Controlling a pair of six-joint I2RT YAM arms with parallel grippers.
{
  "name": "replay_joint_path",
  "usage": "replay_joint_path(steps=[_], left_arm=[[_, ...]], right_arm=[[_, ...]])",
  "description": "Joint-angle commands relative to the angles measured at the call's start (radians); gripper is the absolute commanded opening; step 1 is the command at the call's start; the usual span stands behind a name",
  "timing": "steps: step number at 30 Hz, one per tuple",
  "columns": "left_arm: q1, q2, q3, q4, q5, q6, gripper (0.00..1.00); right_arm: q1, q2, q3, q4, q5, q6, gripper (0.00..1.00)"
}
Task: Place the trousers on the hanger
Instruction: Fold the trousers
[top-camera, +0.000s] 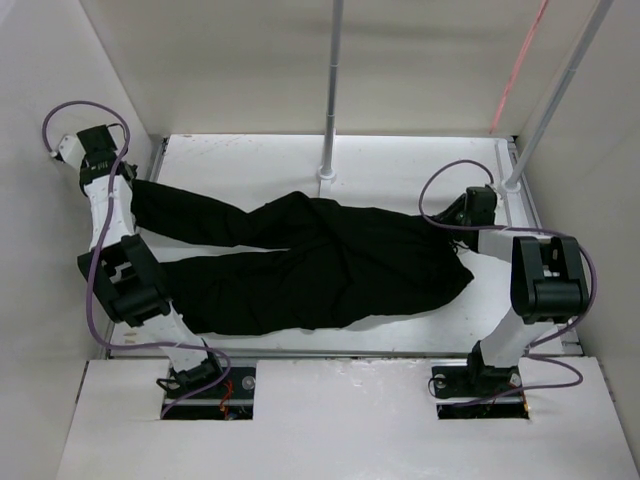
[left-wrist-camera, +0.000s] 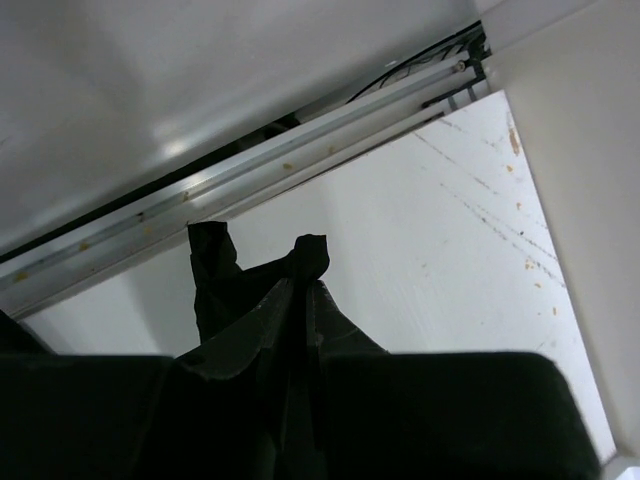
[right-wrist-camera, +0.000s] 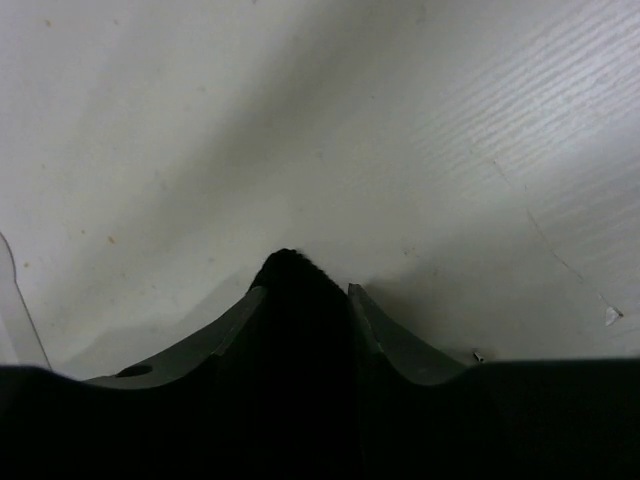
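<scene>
The black trousers (top-camera: 320, 260) lie stretched across the table, legs pointing left and waist at the right. My left gripper (top-camera: 128, 182) is shut on the end of the upper leg at the far left; in the left wrist view the cloth (left-wrist-camera: 225, 285) sticks out past the closed fingertips (left-wrist-camera: 302, 290). My right gripper (top-camera: 455, 215) is closing on the waist end at the right; in the right wrist view a black fold (right-wrist-camera: 295, 290) fills the gap between the fingers (right-wrist-camera: 380, 325). The hanger is out of view.
Two white upright poles (top-camera: 330, 110) (top-camera: 560, 90) stand at the back of the table, the middle one just behind the trousers. White walls close in left, right and back. An aluminium rail (left-wrist-camera: 250, 170) runs along the table's left edge.
</scene>
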Motion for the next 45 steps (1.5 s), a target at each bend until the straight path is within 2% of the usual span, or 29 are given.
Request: replay_joint_path(steps=[1, 2, 5, 7, 10, 18, 23, 27, 31, 36, 45], left_arm=[[-0.011, 0.025, 0.047, -0.046, -0.005, 0.027, 0.06], [-0.015, 0.037, 0.062, -0.054, -0.005, 0.032, 0.06], [-0.027, 0.063, 0.099, -0.059, -0.010, 0.035, 0.06], [-0.038, 0.079, 0.130, -0.060, -0.010, 0.037, 0.06], [-0.050, 0.100, 0.176, -0.060, -0.010, 0.040, 0.06], [-0.089, 0.226, 0.378, -0.121, -0.007, 0.049, 0.06], [-0.090, 0.269, 0.438, -0.158, 0.002, 0.046, 0.06], [-0.072, 0.180, 0.375, -0.123, 0.036, 0.028, 0.06], [-0.038, 0.021, 0.198, -0.031, 0.054, -0.006, 0.06], [0.044, -0.132, 0.053, -0.025, 0.096, -0.061, 0.06], [0.088, -0.314, -0.008, -0.072, 0.128, -0.101, 0.06]], right_arm=[[-0.010, 0.000, 0.039, 0.000, -0.034, 0.002, 0.44], [-0.016, -0.007, 0.033, 0.005, -0.033, 0.001, 0.43], [-0.041, -0.026, 0.031, 0.027, -0.059, 0.013, 0.11], [-0.055, -0.049, 0.019, 0.083, -0.076, 0.044, 0.04], [-0.093, -0.087, 0.003, 0.152, -0.086, 0.100, 0.00], [-0.243, -0.110, 0.025, 0.111, -0.038, 0.165, 0.00], [-0.266, -0.081, 0.003, 0.153, -0.041, 0.186, 0.00], [-0.262, -0.107, -0.039, 0.245, -0.044, 0.219, 0.00], [-0.277, -0.139, -0.086, 0.304, -0.050, 0.265, 0.00], [-0.305, -0.156, -0.107, 0.307, -0.072, 0.312, 0.00], [-0.349, -0.173, -0.145, 0.314, -0.090, 0.367, 0.00]])
